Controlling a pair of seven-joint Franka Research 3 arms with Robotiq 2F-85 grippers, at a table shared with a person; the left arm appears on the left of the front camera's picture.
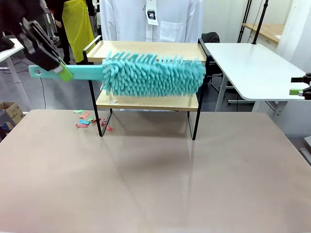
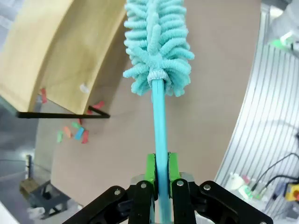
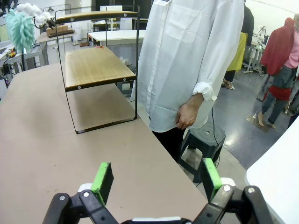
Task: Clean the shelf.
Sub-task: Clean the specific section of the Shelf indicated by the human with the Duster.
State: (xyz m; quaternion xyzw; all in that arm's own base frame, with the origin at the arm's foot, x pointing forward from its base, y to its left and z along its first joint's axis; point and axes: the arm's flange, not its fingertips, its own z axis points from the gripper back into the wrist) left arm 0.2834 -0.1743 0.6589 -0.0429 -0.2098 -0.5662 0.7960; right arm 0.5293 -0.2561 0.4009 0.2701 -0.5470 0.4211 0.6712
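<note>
Across the front view: left hand (image 1: 60, 72) upper left, clenched on the handle of a teal duster (image 1: 150, 74). The fluffy head lies level across the front of the shelf (image 1: 146, 101), at a height between its two boards. The shelf stands right of that hand, at the far side of the counter (image 1: 155, 184). Paper scraps (image 1: 87, 119) by its left leg. Right hand (image 1: 299, 90) at the right edge, well apart from the shelf. Left wrist view: green pads pinch the handle; shelf board up-left, beside the duster head. Right wrist view: right hand released, nothing between its fingers; shelf ahead, up-left; person (image 3: 187, 60) standing just beside it.
</note>
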